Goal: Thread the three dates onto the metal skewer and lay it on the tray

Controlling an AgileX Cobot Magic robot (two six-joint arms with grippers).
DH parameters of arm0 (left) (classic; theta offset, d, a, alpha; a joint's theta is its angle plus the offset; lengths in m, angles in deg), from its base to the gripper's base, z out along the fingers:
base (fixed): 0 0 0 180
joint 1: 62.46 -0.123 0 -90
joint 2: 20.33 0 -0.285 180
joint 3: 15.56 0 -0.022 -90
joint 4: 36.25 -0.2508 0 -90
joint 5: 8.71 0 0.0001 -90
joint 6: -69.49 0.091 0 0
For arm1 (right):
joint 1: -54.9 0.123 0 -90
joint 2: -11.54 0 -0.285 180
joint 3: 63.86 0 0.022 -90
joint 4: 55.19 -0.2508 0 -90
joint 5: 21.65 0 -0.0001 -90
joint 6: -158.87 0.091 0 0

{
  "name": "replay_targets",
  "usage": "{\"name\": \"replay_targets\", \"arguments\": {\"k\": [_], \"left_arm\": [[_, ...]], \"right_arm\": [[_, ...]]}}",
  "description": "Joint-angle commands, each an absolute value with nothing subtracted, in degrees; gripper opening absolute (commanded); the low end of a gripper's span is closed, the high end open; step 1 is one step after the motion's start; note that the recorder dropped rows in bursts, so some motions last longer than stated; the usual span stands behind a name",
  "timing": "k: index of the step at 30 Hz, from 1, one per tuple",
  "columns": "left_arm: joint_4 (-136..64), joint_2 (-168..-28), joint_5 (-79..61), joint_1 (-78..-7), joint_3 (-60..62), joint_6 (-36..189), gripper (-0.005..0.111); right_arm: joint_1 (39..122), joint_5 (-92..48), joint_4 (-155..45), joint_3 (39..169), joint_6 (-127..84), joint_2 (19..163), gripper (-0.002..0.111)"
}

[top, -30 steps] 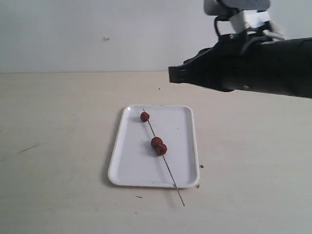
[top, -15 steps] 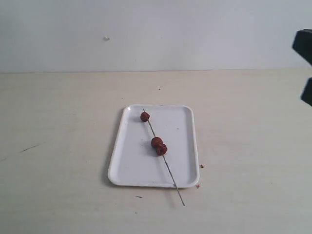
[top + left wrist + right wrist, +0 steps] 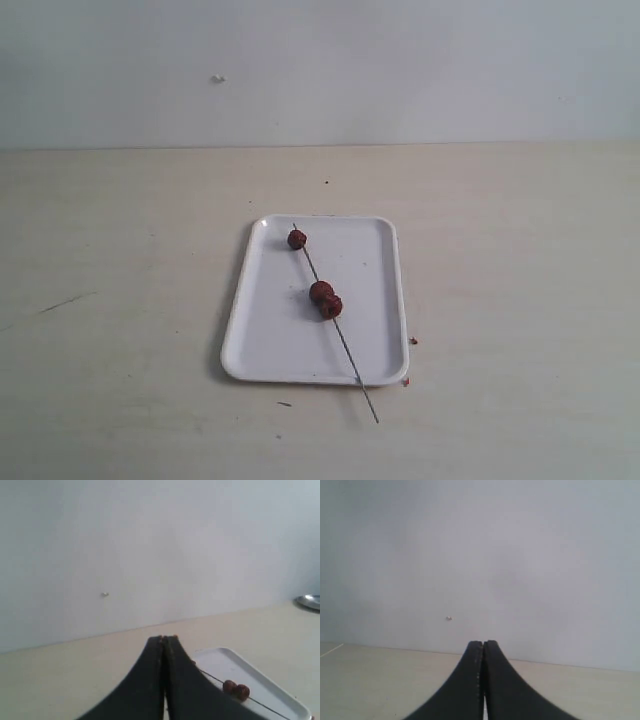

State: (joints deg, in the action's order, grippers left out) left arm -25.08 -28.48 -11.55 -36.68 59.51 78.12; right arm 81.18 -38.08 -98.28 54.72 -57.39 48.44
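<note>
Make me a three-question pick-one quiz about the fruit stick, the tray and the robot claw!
1. Where does the metal skewer lie relative to the tray? A) beside it B) across it, one tip past the rim C) under it
2. How many dates are on it? A) one B) five C) three
3. How is the left gripper? A) shut, empty B) wide open C) holding a date
1 B: it crosses diagonally. 2 C: one sits apart, two together. 3 A: jaws meet, nothing between.

Lab-like setup: pale table (image 3: 120, 250), plain wall (image 3: 400, 70)
</note>
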Motion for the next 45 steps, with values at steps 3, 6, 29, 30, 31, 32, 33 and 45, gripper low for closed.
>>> {"name": "replay_targets", "arguments": {"k": [3,6,29,30,31,32,33,45], "left_arm": [[-24.74,-28.17,-16.28,-36.88,59.03,78.3,0.0],[-24.74,-28.17,-16.82,-36.88,59.03,78.3,0.0],[-24.95,-28.17,-16.81,-36.88,59.03,78.3,0.0],[-24.95,-28.17,-16.81,-36.88,59.03,78.3,0.0],[-24.95,-28.17,-16.81,-36.88,59.03,78.3,0.0],[-24.95,-28.17,-16.81,-36.88,59.03,78.3,0.0],[-24.95,-28.17,-16.81,-36.88,59.03,78.3,0.0],[-24.95,-28.17,-16.81,-36.88,59.03,78.3,0.0]], "right_arm": [[80.89,-37.66,-98.2,54.57,-56.96,48.15,0.0],[80.89,-37.66,-98.2,54.57,-56.96,48.15,0.0],[58.49,-34.59,-110.18,53.96,-74.99,24.72,0.0],[58.49,-34.04,-110.41,53.71,-74.99,24.69,0.0],[58.49,-33.49,-110.41,53.41,-74.99,24.69,0.0],[58.49,-33.35,-110.41,52.01,-74.99,24.69,0.0],[58.49,-33.35,-110.31,51.15,-74.99,24.69,0.0],[56.71,-23.78,-67.4,38.92,-34.21,19.32,0.0]]}}
